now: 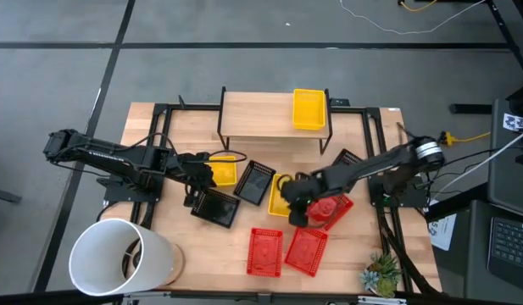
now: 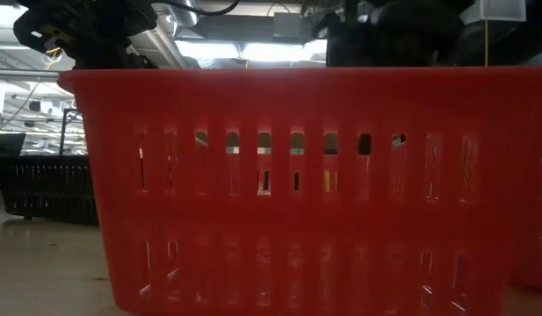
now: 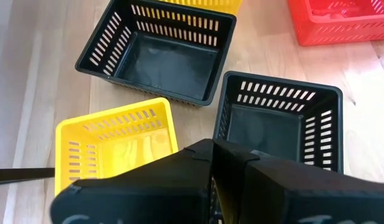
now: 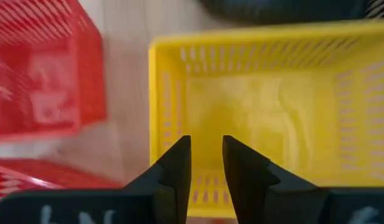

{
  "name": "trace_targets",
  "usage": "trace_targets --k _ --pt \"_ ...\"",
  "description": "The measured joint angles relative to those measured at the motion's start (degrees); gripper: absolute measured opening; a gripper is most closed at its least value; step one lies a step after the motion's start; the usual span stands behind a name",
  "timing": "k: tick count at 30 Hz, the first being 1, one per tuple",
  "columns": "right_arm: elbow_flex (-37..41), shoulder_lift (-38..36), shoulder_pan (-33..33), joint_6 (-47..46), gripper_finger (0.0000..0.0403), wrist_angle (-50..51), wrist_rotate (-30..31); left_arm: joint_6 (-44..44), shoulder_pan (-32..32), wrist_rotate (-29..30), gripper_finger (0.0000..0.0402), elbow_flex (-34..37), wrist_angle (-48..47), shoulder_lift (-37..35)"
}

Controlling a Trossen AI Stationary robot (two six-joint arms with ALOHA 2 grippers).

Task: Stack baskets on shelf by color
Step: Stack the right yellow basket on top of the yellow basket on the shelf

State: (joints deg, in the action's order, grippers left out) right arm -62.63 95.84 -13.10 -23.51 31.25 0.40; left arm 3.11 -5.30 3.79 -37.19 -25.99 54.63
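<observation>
One yellow basket (image 1: 308, 108) stands on the shelf (image 1: 253, 119). On the table lie a yellow basket (image 1: 225, 173), three black baskets (image 1: 254, 183) (image 1: 215, 207), another yellow basket (image 1: 279, 195) and three red baskets (image 1: 332, 208) (image 1: 265, 252) (image 1: 306, 252). My left gripper (image 3: 214, 163) is shut and hangs over the seam between a yellow basket (image 3: 114, 146) and a black basket (image 3: 279, 121). My right gripper (image 4: 207, 152) is open by a narrow gap above the yellow basket (image 4: 266, 106), near one of its short walls. My left gripper is shut just over the black basket's side wall (image 3: 221, 121). Its own fingers hide the spot, so I cannot tell whether it touches the wall.
A large white bucket (image 1: 121, 254) lies at the table's near left corner. A small plant (image 1: 381, 274) stands at the near right corner. In the low view a red basket (image 2: 288, 193) fills most of the picture, with a black basket (image 2: 51, 189) beside it.
</observation>
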Motion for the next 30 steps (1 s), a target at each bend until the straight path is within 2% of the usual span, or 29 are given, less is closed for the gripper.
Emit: trace_targets --k 7,14,17,22,30 --pt "-4.5 7.6 -3.5 0.2 0.0091 3.2 0.4 0.0 0.0 0.0 0.0000 0.0 0.0 0.0" --pt "-11.1 8.2 -3.7 -0.2 0.0091 12.9 7.3 0.0 0.0 0.0 0.0000 0.0 0.1 0.0" --pt "-13.3 8.1 -4.1 0.1 0.0091 13.0 6.7 0.0 0.0 0.0 0.0000 0.0 0.2 0.0" --pt "-12.5 8.1 -6.5 1.0 0.0091 11.3 5.4 0.0 0.0 0.0 0.0000 0.0 0.2 0.0" --pt "-9.2 8.1 -9.2 -3.4 0.0091 8.6 6.8 0.0 0.0 0.0 0.0000 0.0 0.2 0.0"
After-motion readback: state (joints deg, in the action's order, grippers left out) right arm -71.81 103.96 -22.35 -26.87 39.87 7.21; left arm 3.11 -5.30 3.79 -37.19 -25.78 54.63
